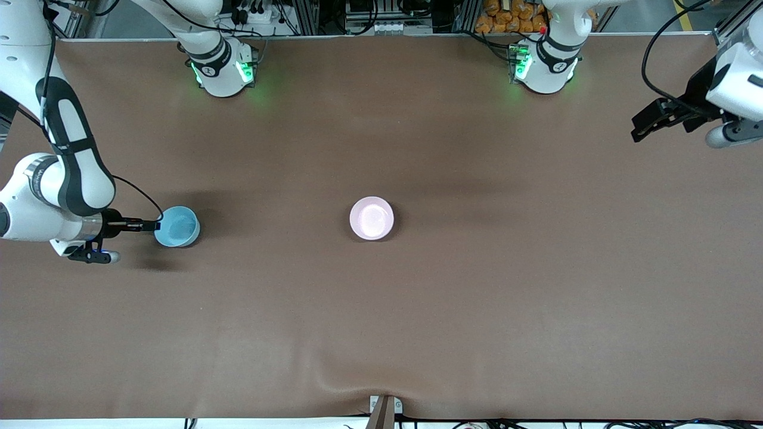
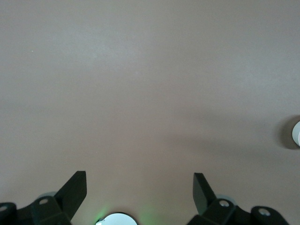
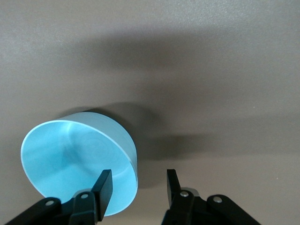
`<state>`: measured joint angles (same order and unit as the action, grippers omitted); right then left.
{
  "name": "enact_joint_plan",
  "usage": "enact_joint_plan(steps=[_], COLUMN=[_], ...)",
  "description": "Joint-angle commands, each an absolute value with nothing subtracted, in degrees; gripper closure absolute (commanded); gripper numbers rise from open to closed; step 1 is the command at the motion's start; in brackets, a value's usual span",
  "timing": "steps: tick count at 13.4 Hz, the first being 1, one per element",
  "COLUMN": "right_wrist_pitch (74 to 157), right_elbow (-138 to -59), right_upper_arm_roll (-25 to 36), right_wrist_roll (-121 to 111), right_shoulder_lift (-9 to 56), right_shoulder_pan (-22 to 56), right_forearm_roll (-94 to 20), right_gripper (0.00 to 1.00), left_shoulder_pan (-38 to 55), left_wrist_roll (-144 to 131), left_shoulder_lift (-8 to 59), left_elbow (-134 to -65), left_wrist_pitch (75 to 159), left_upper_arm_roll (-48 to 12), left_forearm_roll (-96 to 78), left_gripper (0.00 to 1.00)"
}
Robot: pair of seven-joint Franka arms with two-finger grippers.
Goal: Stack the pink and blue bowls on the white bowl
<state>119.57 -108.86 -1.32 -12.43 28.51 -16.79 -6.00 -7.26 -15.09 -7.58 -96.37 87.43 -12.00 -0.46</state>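
Nearest the front camera you have a small bracket (image 1: 384,410) clipped to the edge of the brown table (image 1: 477,310); nothing else lies on that part of the cloth.

Next up, the blue bowl (image 1: 177,226) (image 3: 77,161) sits upright on the table toward the right arm's end, mouth up, nothing in it. The pink bowl (image 1: 371,218) sits mid-table, well apart from the blue one and slightly farther from the front camera. Its rim reads whitish and its inside pale pink. You cannot tell from above whether a white bowl is under it, so take it as one pale pink bowl.

Right gripper (image 1: 156,226) (image 3: 138,176) is low at the blue bowl's rim, on the side toward the right arm's end of the table. Its jaws are part open and straddle the bowl wall: in the right wrist view one finger (image 3: 105,185) lies over the bowl's inside, the other is outside it. The gap is wider than the wall, so there is no clamp on it.

Left gripper (image 1: 639,130) (image 2: 140,180) hangs over bare table at the left arm's end and waits. Its jaws are spread wide with nothing between them.
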Motion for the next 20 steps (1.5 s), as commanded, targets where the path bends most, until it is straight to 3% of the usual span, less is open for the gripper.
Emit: enact_joint_plan(steps=[1,5,7,11,13,17,20], right_wrist_pitch=[122.94,123.58,122.96,120.51,114.21,105.21,103.62], right_elbow=[-111.43,-111.8,-111.71,-111.45,-109.35,-107.93,-108.02], right_upper_arm_roll=[-2.02,-2.02,-2.11,-2.28,-3.16,-5.0,-5.54], right_wrist_roll=[-11.78,-11.51,-11.34,-8.97,-7.92,5.69,15.95], right_shoulder_lift=[28.57,28.56,28.48,27.95,26.38,20.75,18.38], right_shoulder_pan=[-17.67,-17.58,-17.49,-16.96,-15.74,-8.81,-2.75], right_forearm_roll=[-7.21,-7.91,-7.91,-8.09,-8.09,-8.78,-18.17], right_gripper=[0.52,0.86,0.94,1.0,1.0,1.0,1.0], left_shoulder_pan=[-8.7,-8.79,-8.79,-8.79,-8.79,-8.61,-8.61], left_wrist_roll=[-11.96,-11.78,-11.69,-11.34,-11.34,-11.16,-10.81], left_shoulder_lift=[-8.44,-8.09,-8.09,-7.65,-7.65,-7.74,-7.74], left_elbow=[-96.95,-96.33,-96.42,-96.15,-96.06,-96.33,-96.5], left_wrist_pitch=[88.77,88.77,88.77,88.86,88.86,88.51,88.24], left_upper_arm_roll=[-12.3,-12.3,-12.39,-12.31,-12.39,-12.57,-12.66], left_forearm_roll=[-1.93,-1.32,-1.32,-1.76,-1.93,-1.93,-1.93], left_gripper=[0.0,0.0,0.0,0.0,0.0,0.0,0.0])
